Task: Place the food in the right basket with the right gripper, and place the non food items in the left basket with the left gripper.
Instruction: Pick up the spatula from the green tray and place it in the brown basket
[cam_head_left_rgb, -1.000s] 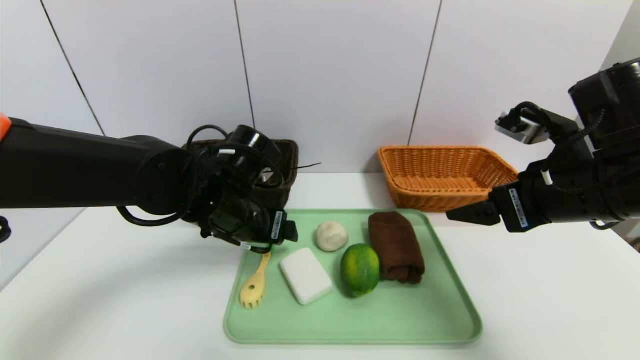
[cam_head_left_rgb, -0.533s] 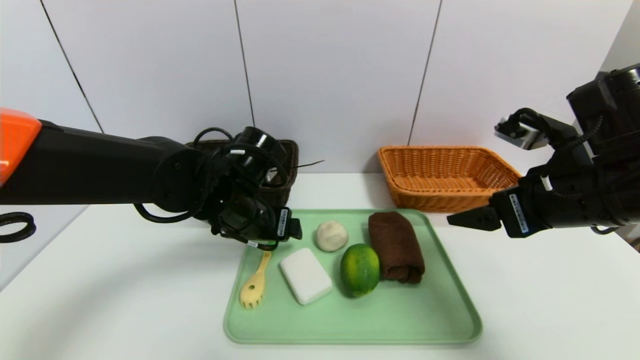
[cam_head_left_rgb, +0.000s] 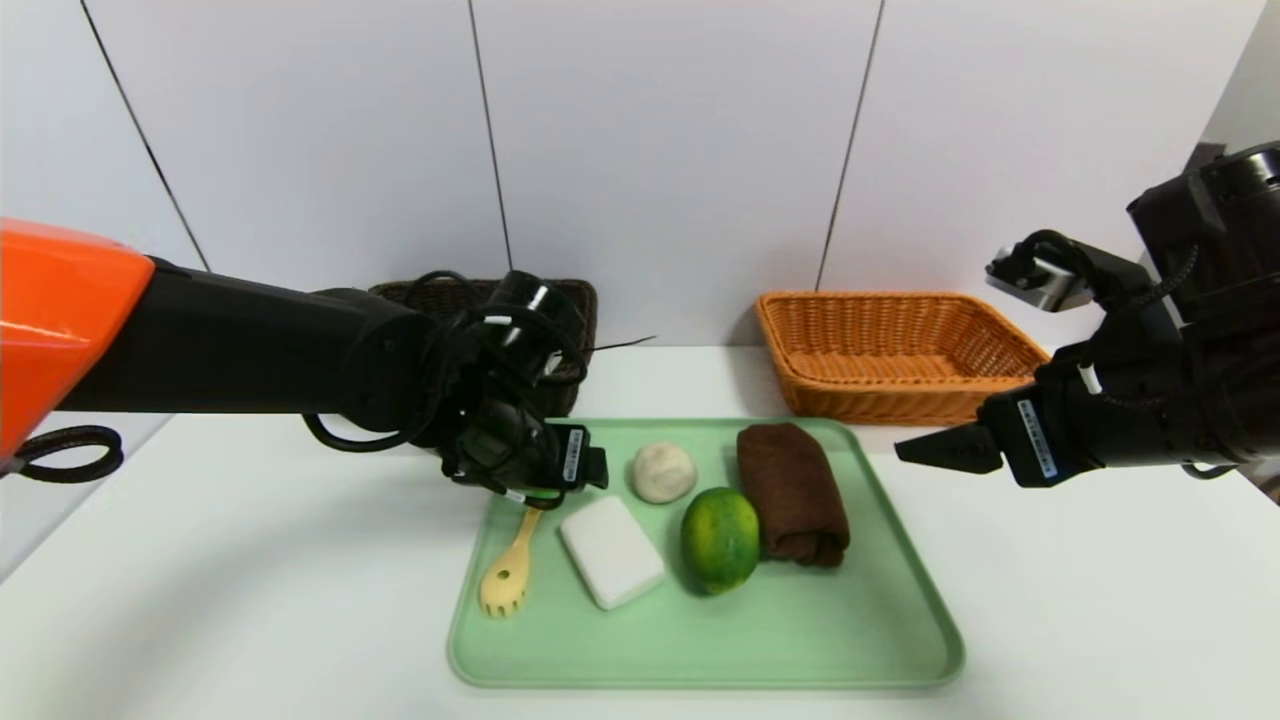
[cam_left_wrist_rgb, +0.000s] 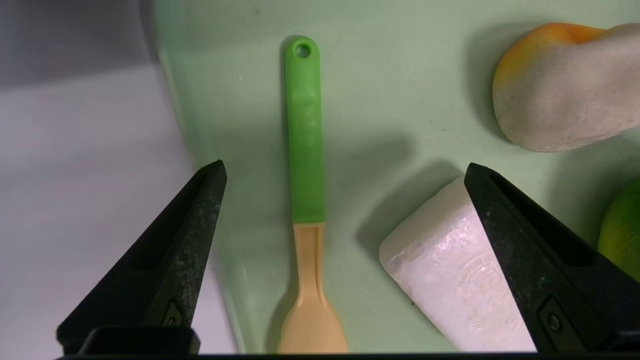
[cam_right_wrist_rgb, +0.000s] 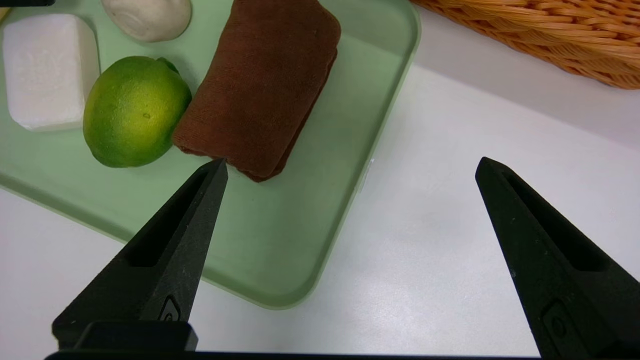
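Green tray (cam_head_left_rgb: 800, 640) on a white surface (cam_head_left_rgb: 250, 600), holding a serving fork (cam_head_left_rgb: 508, 575), a white block (cam_head_left_rgb: 612, 553), a pale round lump (cam_head_left_rgb: 663, 473), a green fruit (cam_head_left_rgb: 720, 540) and a folded brown cloth (cam_head_left_rgb: 793, 495). Behind: dark basket (cam_head_left_rgb: 585, 300) left, orange-brown basket (cam_head_left_rgb: 880, 400) right. The left hand (cam_head_left_rgb: 560, 490) hovers over the tray's far left corner.

Bright, even light fills the head view, with the white tabletop (cam_head_left_rgb: 250, 560) washed nearly flat at its near left and a soft grey shadow across its left side. A dim patch lies on the back wall (cam_head_left_rgb: 660, 150) beside the orange wicker basket (cam_head_left_rgb: 900, 385). Small glints mark the black left arm (cam_head_left_rgb: 270, 350). The left wrist view is dimmer, with soft shadows beside the green-handled spatula (cam_left_wrist_rgb: 306, 135) and white block (cam_left_wrist_rgb: 465, 275); in the right wrist view, a diffuse sheen brightens the tabletop.
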